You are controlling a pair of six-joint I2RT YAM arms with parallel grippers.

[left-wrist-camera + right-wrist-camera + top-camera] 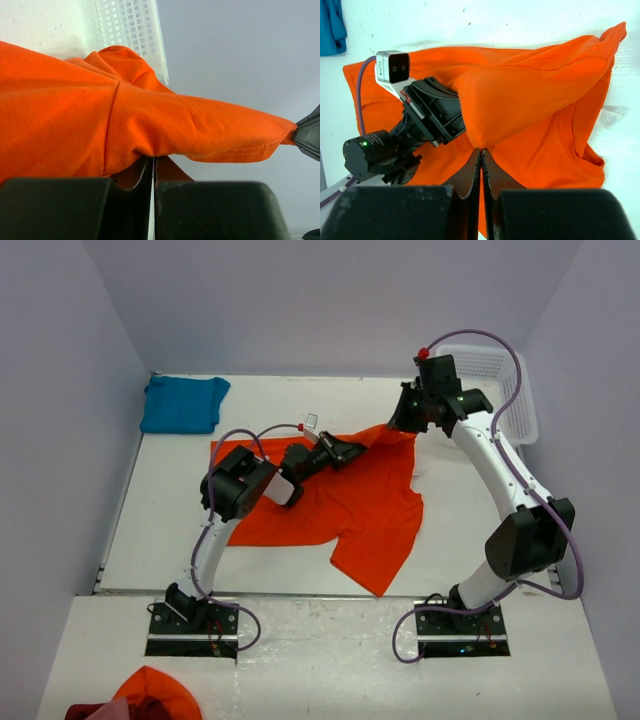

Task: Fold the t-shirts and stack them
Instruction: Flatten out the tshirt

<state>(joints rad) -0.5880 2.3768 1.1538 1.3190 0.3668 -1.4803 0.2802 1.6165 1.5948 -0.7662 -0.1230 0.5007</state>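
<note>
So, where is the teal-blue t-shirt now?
In the top view, the teal-blue t-shirt lies in the far left corner of the table, apart from the orange t-shirt.

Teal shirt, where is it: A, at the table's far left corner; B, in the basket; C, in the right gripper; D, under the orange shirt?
A: the teal shirt lies alone at the far left corner of the table, well apart from the orange shirt and the basket.

Soft, even overhead light keeps all views bright, leaving only faint shadows on the white surface and the orange t-shirt saturated and sharp, while the left end effector and right end effector blur at the near edge of their wrist views.
</note>
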